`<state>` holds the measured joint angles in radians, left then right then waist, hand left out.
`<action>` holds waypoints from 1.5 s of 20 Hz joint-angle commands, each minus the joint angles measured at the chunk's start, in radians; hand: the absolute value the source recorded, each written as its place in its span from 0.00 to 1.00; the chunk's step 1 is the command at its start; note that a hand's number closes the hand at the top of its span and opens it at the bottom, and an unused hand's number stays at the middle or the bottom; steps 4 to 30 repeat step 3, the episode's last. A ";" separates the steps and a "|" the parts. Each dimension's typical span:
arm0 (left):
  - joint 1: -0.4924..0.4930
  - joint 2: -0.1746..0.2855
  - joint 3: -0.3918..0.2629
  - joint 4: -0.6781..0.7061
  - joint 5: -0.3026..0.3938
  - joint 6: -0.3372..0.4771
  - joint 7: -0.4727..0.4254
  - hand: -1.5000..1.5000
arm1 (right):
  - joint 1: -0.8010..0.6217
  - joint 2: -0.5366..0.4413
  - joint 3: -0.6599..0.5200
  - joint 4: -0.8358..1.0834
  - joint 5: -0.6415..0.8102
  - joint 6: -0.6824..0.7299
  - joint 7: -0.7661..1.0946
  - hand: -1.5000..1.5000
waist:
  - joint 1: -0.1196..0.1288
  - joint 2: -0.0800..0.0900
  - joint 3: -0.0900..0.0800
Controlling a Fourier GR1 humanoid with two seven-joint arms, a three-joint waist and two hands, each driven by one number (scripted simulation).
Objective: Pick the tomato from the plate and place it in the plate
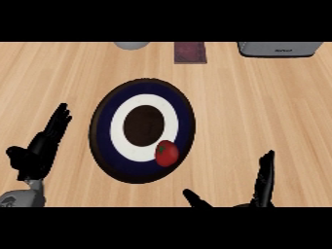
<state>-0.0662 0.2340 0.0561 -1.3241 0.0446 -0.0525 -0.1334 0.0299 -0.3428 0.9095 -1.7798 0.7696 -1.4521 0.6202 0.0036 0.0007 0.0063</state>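
Right robot hand (263, 180), fingers straight and empty, stands near the tomato (167, 153), which lies on the plate (105, 114) at its lower-right ring (likely the nearer hand for the pick); left robot hand (43, 146) rests open beside the plate.

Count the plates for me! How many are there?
1. The plate lies in the middle of the view, with the tomato on its lower right part. Another could lie outside the view.
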 commanded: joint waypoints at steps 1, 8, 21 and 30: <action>-0.015 0.010 0.012 0.017 0.008 -0.012 0.009 0.50 | 0.019 -0.045 0.024 -0.012 -0.069 -0.045 -0.058 0.00 | -0.005 0.000 0.002; 0.003 0.026 0.025 0.011 0.016 -0.027 0.003 0.50 | 0.063 -0.015 0.014 -0.003 -0.051 -0.046 -0.119 0.00 | -0.009 -0.002 0.002; 0.003 0.026 0.025 0.011 0.016 -0.027 0.003 0.50 | 0.063 -0.015 0.014 -0.003 -0.051 -0.046 -0.119 0.00 | -0.009 -0.002 0.002; 0.003 0.026 0.025 0.011 0.016 -0.027 0.003 0.50 | 0.063 -0.015 0.014 -0.003 -0.051 -0.046 -0.119 0.00 | -0.009 -0.002 0.002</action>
